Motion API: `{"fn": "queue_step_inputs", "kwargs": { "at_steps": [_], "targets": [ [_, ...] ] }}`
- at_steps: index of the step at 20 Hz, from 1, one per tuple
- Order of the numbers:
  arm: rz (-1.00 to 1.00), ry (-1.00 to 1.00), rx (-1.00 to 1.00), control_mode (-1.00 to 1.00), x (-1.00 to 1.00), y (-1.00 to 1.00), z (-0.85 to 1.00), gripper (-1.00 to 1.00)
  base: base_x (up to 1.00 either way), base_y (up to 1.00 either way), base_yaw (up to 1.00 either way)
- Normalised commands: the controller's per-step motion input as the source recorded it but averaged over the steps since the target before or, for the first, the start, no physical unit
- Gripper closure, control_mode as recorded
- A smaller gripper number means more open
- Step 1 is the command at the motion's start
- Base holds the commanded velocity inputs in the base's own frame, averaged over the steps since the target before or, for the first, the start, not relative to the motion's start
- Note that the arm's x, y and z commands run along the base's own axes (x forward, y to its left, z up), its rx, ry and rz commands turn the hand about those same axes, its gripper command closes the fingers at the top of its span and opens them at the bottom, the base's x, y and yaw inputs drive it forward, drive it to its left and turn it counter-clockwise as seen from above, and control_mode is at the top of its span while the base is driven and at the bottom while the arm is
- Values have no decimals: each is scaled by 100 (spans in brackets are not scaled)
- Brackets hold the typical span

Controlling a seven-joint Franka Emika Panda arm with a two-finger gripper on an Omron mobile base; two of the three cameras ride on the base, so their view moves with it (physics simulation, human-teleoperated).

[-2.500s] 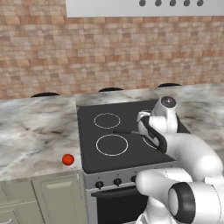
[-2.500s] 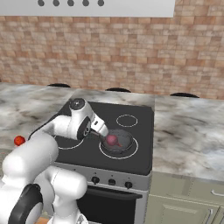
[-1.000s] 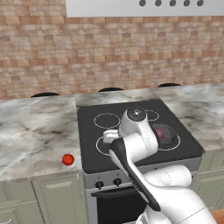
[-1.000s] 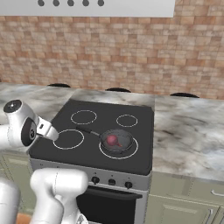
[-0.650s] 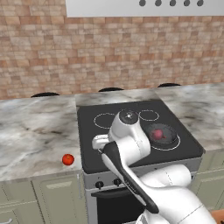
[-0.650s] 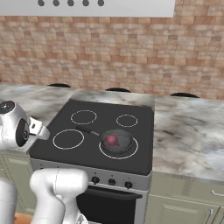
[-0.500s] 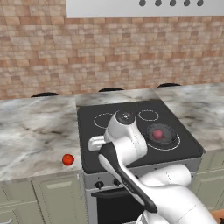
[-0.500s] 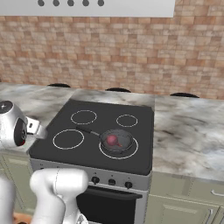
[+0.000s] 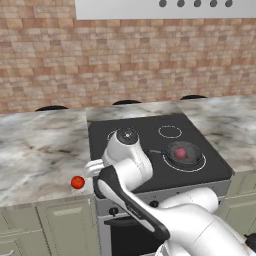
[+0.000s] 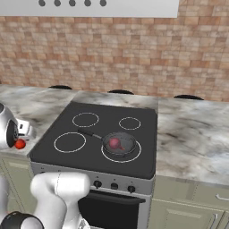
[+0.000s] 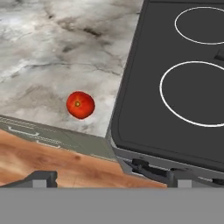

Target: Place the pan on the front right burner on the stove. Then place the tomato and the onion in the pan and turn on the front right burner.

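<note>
Claw (image 11: 109, 176) spread above counter (image 11: 39, 57), tomato (image 11: 80, 105) loose beside stove (image 11: 144, 109).

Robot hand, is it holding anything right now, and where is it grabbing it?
Nothing is held. The gripper has its jaws open and empty, above the tomato lying on the counter.

A red-brown brick wall (image 9: 60, 60) rises behind the grey-veined marble desk (image 9: 35, 150). A pale range hood (image 9: 165, 7) hangs on that wall above. Grey-green cabinet doors (image 10: 188, 208) sit under the desk, above a wooden floor (image 11: 52, 162).
</note>
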Motion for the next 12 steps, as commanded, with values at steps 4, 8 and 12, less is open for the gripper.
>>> {"fn": "queue_step_inputs", "kwargs": {
  "at_steps": [4,8,12],
  "targets": [
    [3,0,0,-100,13,28,-8,-100,0,0,0],
    [2,0,0,-100,28,13,-18,-100,0,0,0],
    [1,0,0,-100,34,6,-27,-100,0,0,0]
  ]
}}
